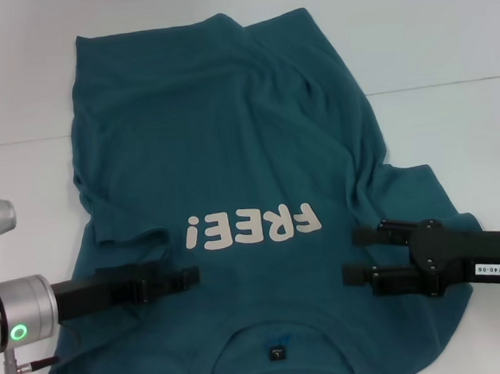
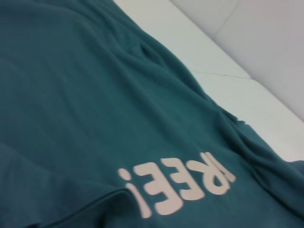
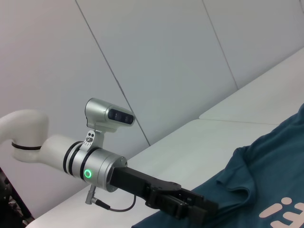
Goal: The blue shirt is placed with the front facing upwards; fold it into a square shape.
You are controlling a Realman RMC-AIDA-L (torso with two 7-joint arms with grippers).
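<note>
- Head view: the blue shirt [image 1: 229, 145] lies spread front-up on the white worktop [image 1: 446, 41], collar nearest the robot and hem at the far side, with creases running down its right half.
- Pale cream lettering "FREE!" [image 1: 253, 227] crosses the chest; it reads upside down from the robot's side.
- A small dark neck label [image 1: 278, 353] sits inside the collar; its print is too small to read.
- The left gripper [image 1: 167, 283] reaches in from the left over the shirt's shoulder area, below the lettering; its fingers are wide open, and they pinch no cloth.
- The right gripper [image 1: 359, 255] reaches in from the right over the other shoulder; its two fingers [image 1: 376, 232] stand clearly apart, one above the other, holding nothing.
- A white sticker [image 1: 489, 269] on the right gripper's body reads roughly "140-08".
- Right wrist view: the left arm shows a lit green ring [image 3: 87, 173] behind its black gripper.
</note>
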